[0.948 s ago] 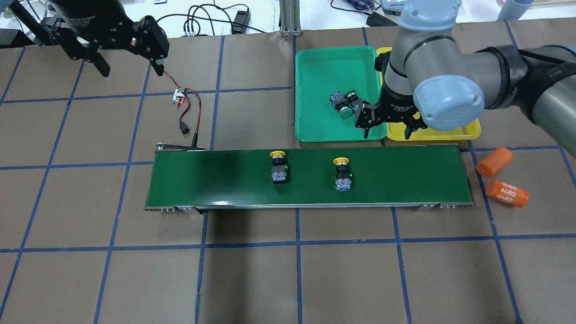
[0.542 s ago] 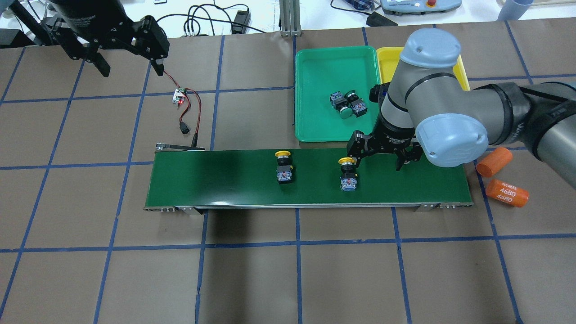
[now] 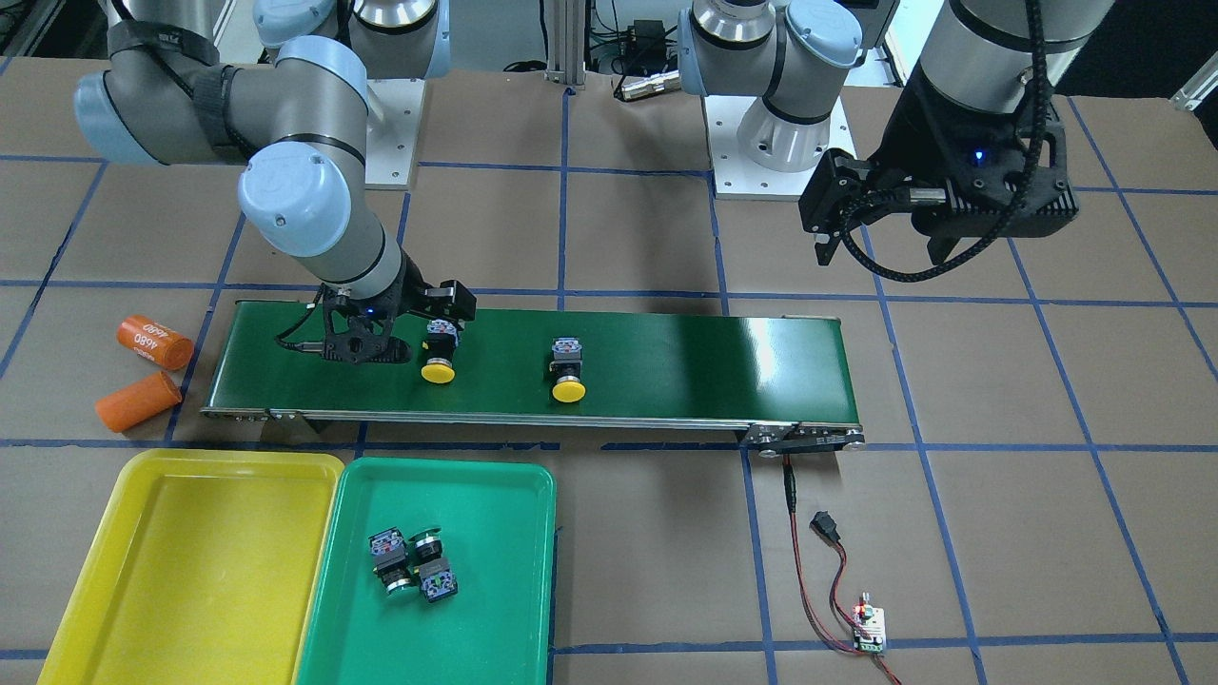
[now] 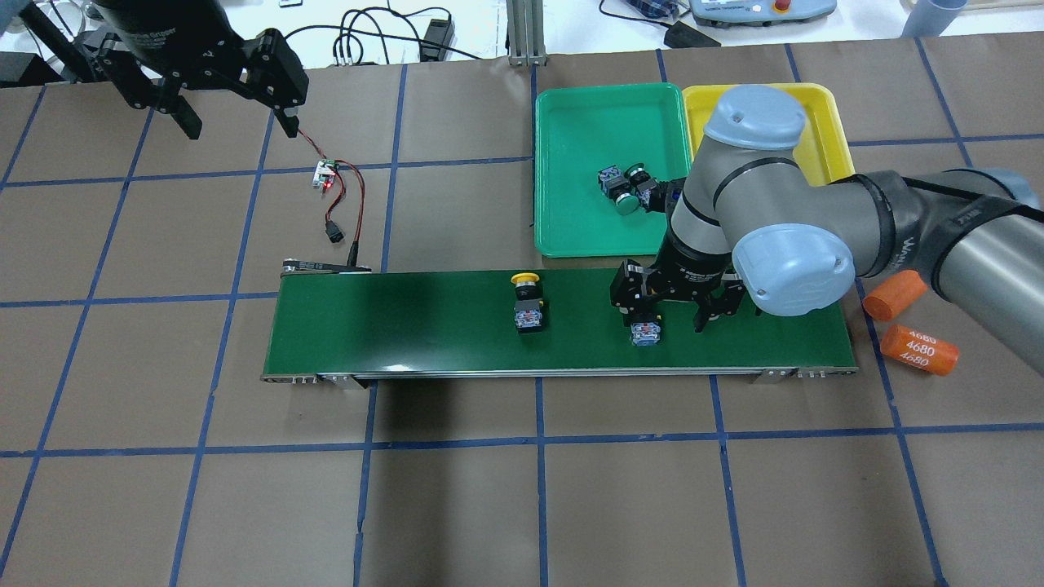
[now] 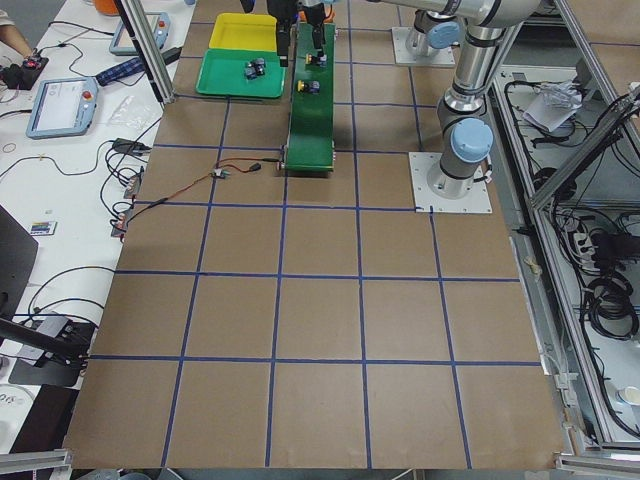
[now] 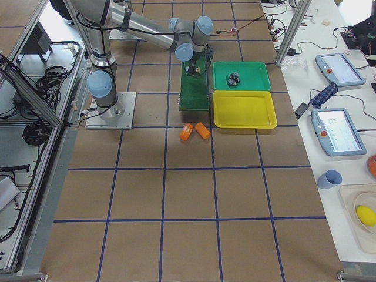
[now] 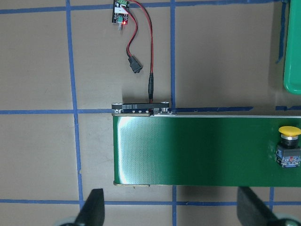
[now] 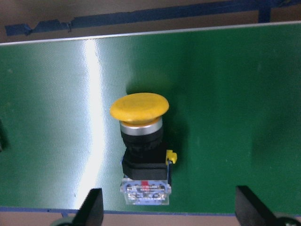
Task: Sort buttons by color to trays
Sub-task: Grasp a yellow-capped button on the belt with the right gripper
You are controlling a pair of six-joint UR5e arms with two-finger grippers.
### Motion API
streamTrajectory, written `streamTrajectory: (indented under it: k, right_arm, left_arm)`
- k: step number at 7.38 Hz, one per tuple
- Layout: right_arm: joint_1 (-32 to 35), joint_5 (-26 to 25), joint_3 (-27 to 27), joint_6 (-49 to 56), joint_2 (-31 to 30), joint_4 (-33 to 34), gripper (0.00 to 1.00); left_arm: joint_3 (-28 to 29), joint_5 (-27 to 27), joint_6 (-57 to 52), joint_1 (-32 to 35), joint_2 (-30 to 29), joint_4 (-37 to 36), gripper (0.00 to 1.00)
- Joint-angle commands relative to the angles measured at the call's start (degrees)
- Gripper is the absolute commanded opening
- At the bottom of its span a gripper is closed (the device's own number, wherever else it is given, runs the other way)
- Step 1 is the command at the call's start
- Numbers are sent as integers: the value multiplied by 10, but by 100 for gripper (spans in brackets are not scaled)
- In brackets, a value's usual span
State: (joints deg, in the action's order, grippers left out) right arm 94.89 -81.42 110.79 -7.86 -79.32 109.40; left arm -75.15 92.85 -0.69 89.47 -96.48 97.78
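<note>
- Yellow-capped buttons (image 4: 528, 303), two, are seen on the belt (image 4: 408, 318); one lies beneath the right tool (image 4: 665, 316), fingers spread.
- Green-capped buttons (image 4: 628, 191) are found in the green tray (image 4: 571, 122), beside the yellow tray (image 4: 816, 106).
- Left tool (image 4: 241, 130) is held apart above the bench (image 4: 489, 489).

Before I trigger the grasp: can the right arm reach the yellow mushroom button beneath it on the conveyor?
Probably yes: the open right tool hovers over that yellow mushroom button, nothing lies between them, and the other button sits well apart.
</note>
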Motion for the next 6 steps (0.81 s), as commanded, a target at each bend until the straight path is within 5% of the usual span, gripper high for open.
streamTrajectory:
  k: [1,3,4,6]
  right_arm:
    - [-1,-1,0,0,28,26,100]
    - [-8,-12,-5,3,36,33,12]
    - [-8,-13,-7,3,36,31,0]
    - [-13,-14,-20,2,30,24,0]
  left_arm:
    - [0,1,1,0,1,0,100]
    - [0,1,-3,0,1,0,100]
    - [0,2,-4,1,2,0,100]
    - [0,4,-3,3,2,0,100]
